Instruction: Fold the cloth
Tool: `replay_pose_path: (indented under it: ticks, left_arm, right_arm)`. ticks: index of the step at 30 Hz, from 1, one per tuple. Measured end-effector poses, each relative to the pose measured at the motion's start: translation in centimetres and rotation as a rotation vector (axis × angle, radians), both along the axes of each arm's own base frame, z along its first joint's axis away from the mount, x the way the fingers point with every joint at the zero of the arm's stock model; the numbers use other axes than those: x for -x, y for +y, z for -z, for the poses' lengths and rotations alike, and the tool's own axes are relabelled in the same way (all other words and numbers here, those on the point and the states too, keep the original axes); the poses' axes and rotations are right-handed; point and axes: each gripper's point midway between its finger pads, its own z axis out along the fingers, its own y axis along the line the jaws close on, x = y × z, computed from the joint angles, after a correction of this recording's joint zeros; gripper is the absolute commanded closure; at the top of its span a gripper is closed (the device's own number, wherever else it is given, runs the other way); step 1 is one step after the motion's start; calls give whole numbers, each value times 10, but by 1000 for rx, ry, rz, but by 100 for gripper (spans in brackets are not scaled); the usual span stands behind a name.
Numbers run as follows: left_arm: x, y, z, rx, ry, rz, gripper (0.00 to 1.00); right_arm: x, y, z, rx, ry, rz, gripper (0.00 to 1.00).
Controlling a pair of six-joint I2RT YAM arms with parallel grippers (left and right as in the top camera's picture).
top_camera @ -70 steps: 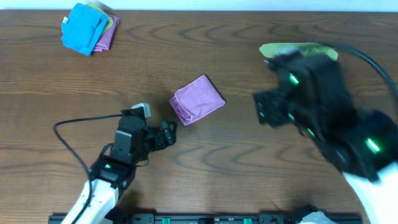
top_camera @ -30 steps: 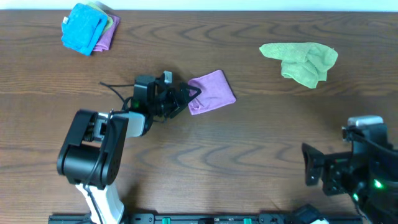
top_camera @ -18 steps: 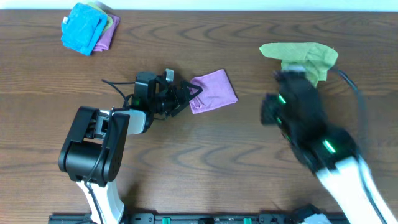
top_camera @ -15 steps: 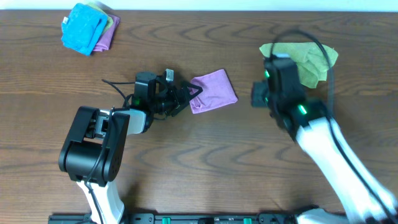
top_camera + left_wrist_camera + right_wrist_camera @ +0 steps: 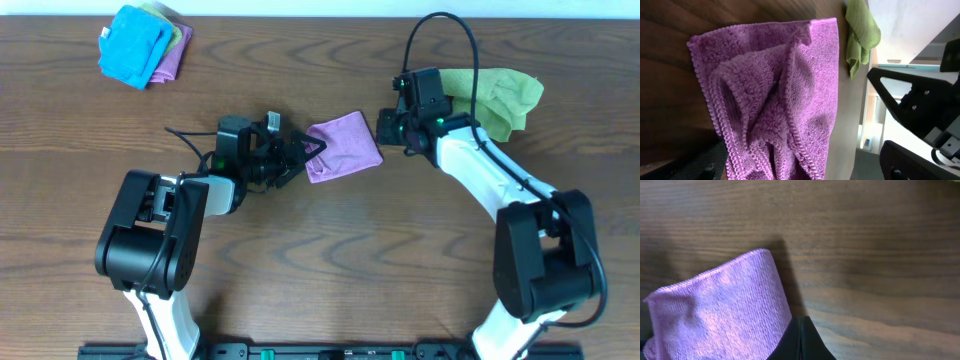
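Cloth beside R hand (closed).

Soft, even light is falling from above on the brown surface, and the overhead view is showing sharp, with only faint shadows. In the right wrist view the cloth is casting a dark shadow to its right. In the left wrist view its weave is showing crisp, while the right background is glowing washed-out white and the near left corner is sinking into darkness.

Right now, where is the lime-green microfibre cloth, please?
Overhead, the lime-green microfibre cloth lies crumpled on the right side, beside the right gripper.
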Motion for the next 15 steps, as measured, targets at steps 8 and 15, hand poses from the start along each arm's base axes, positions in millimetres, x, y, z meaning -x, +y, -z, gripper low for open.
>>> replay_pose_path:
  ticks: [8, 15]
  left_arm:
    - [0, 0, 0, 1, -1, 1, 0]
    - [0, 0, 0, 1, -2, 3, 0]
  right_arm:
    - [-7, 8, 20, -42, 14, 1, 99]
    - [-5, 11, 35, -55, 46, 5, 98]
